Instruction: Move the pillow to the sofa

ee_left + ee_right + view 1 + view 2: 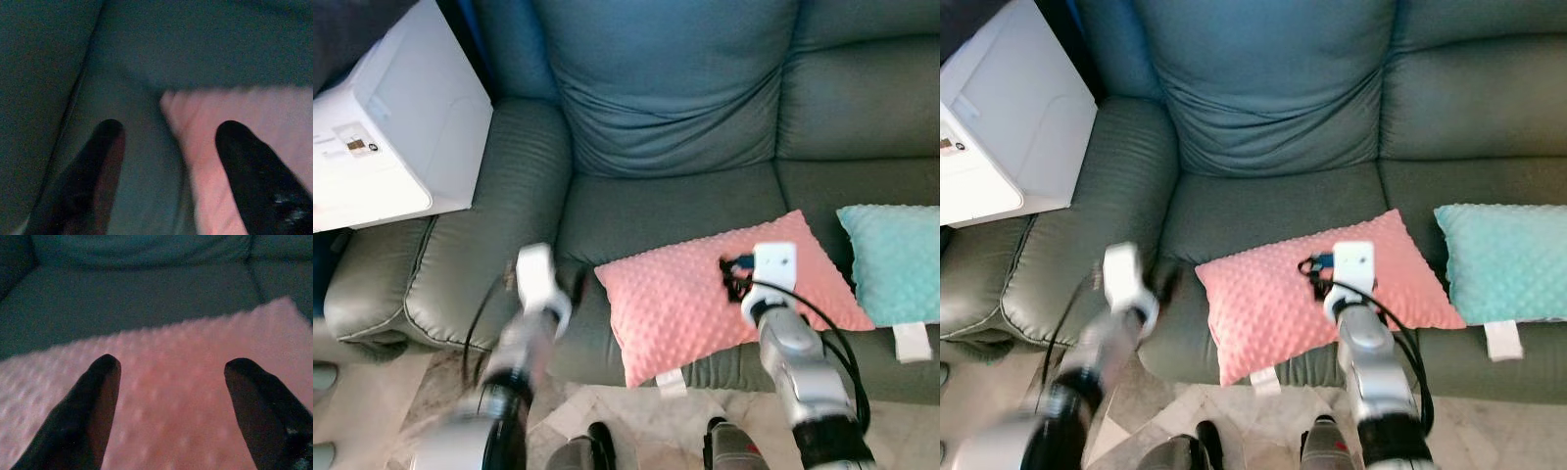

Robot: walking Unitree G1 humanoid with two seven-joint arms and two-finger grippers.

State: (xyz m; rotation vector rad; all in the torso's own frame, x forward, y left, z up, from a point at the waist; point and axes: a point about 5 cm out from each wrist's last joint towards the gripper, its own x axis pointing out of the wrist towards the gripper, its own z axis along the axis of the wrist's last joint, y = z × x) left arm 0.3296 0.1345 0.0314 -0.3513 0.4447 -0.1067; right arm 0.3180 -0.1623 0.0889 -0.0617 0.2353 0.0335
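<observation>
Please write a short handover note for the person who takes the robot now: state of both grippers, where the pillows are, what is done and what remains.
Left gripper: open, holding nothing, at the pink pillow's left corner, one finger over the sofa seat, the other over the pillow.
Right gripper: open, holding nothing, just above the middle of the pink pillow.
Pink pillow: lies flat on the seat cushion, front edge hanging a little over the seat front.
Teal pillow: on the next seat to the right, apart from the pink one.
Done: the pink pillow is on the sofa, released.
Left: probably only to draw both arms back; perhaps push the pillow further in.
</observation>
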